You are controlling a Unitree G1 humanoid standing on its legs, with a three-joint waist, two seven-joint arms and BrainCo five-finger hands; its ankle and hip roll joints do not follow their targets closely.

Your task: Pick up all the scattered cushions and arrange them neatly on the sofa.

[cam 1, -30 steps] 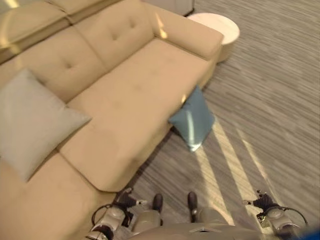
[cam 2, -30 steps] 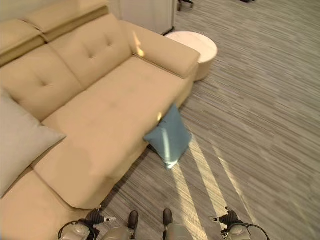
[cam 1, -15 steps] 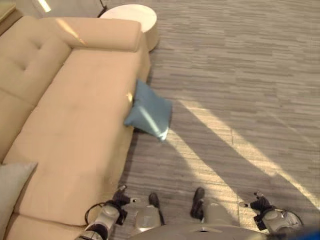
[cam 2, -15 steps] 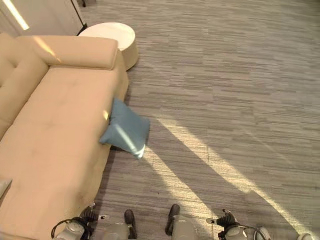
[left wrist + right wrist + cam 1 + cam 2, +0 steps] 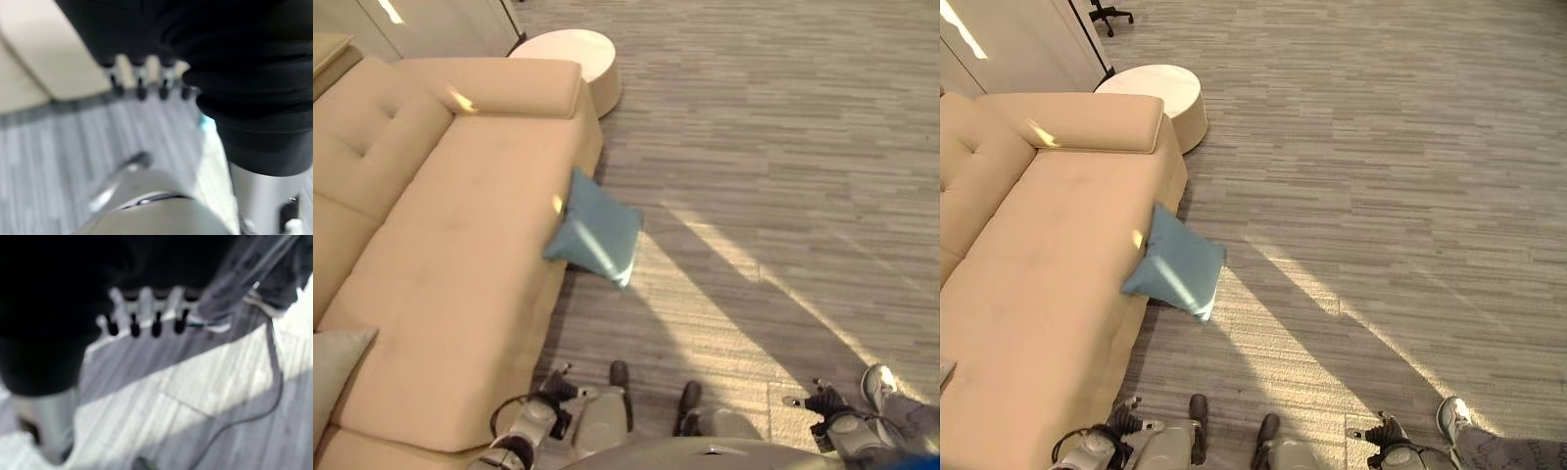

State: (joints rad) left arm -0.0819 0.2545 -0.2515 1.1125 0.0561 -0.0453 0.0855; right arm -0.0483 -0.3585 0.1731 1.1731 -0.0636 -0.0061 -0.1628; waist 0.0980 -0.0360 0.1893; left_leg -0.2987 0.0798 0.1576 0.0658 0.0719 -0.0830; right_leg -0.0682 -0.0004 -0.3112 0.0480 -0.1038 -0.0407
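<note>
A blue cushion stands on the floor, leaning against the front edge of the beige sofa. A grey cushion lies on the sofa seat at the lower left, cut off by the edge of the view. My left hand hangs low beside the sofa's front, far from the blue cushion. Its fingers are straight and hold nothing. My right hand hangs low over the carpet on the other side, fingers straight and empty too.
A round white side table stands past the sofa's armrest. A wheeled chair base and a white cabinet are at the far left. A person's shoe stands on the carpet close to my right hand.
The camera has swung, so the whole picture shifted and the sofa now sits further left. The blue cushion has not moved. A person's shoe has come into view at the lower right.
</note>
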